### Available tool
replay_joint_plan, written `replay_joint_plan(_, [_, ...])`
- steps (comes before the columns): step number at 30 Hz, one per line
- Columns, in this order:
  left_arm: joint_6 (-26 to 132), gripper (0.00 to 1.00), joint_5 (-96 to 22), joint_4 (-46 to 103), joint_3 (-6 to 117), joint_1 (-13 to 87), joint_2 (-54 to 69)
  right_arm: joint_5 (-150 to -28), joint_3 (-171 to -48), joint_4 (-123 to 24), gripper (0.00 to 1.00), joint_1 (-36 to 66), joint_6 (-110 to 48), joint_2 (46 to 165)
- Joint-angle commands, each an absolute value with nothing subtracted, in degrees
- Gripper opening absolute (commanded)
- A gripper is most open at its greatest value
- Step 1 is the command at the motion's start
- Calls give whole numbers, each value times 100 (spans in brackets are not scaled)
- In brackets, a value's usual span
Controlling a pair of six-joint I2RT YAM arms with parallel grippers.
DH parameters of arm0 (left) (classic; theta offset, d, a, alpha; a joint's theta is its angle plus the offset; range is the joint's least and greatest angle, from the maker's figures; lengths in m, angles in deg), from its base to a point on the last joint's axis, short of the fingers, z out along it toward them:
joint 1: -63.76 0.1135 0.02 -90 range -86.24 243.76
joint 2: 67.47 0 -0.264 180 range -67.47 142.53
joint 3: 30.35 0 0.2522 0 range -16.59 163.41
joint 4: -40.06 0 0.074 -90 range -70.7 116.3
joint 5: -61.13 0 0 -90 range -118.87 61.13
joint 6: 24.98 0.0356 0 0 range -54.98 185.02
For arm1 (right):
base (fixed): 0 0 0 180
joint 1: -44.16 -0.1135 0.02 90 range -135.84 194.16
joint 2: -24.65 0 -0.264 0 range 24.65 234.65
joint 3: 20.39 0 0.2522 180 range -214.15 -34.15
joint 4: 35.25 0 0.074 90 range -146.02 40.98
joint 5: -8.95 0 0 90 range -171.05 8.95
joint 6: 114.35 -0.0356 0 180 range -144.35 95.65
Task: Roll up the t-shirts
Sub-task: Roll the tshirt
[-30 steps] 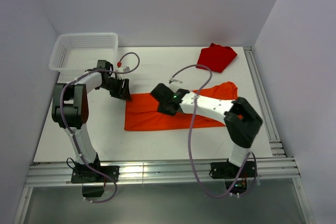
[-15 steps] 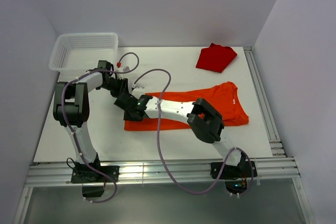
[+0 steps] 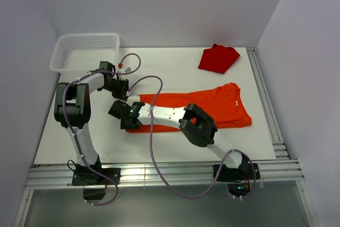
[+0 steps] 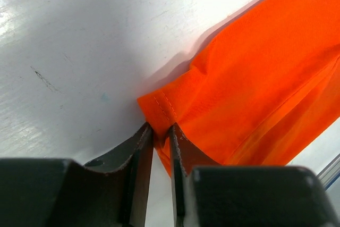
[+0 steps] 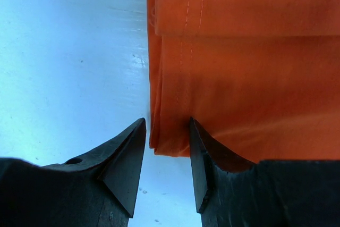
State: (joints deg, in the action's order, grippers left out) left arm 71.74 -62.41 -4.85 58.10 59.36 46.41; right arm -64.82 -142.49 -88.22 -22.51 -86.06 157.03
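A bright orange t-shirt [image 3: 212, 107] lies folded into a long strip across the white table, its neck end to the right. My left gripper [image 3: 126, 93] is shut on the strip's far-left hem corner; the left wrist view shows the fingertips [image 4: 161, 127] pinching the stitched corner of the cloth [image 4: 249, 78]. My right gripper [image 3: 123, 116] is at the near-left corner. In the right wrist view it [image 5: 167, 123] is open, its jaws on either side of the folded hem edge [image 5: 239, 78]. A second, red t-shirt [image 3: 218, 58] lies crumpled at the back right.
A white mesh basket [image 3: 85, 51] stands at the back left corner. A metal rail [image 3: 263, 94] runs along the table's right edge. The right arm [image 3: 196, 123] stretches leftward over the orange strip. Walls close in on three sides.
My right gripper has swept left along the orange t-shirt, from its middle to its left end. The left gripper has stayed at the far-left corner.
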Motion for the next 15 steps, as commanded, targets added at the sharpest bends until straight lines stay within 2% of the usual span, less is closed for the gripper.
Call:
replay_joint_plan(1, [7249,23,-6051,-498,5846,5884,4740,-6443,-14560,-8971,46,-2334,-8667,15771])
replay_joint_plan(4, [7257,20,-5973,-490,5812,5875,4705,-6391,-14814,-9225,46,-2395,-8701,15964])
replay_joint_plan(9, [7275,9,-5700,-420,5741,5867,4626,-6347,-15158,-9604,46,-2483,-8684,16167])
replay_joint_plan(15, [7275,2,-5436,-384,5671,5787,4529,-6294,-15386,-10016,42,-2492,-8657,16351])
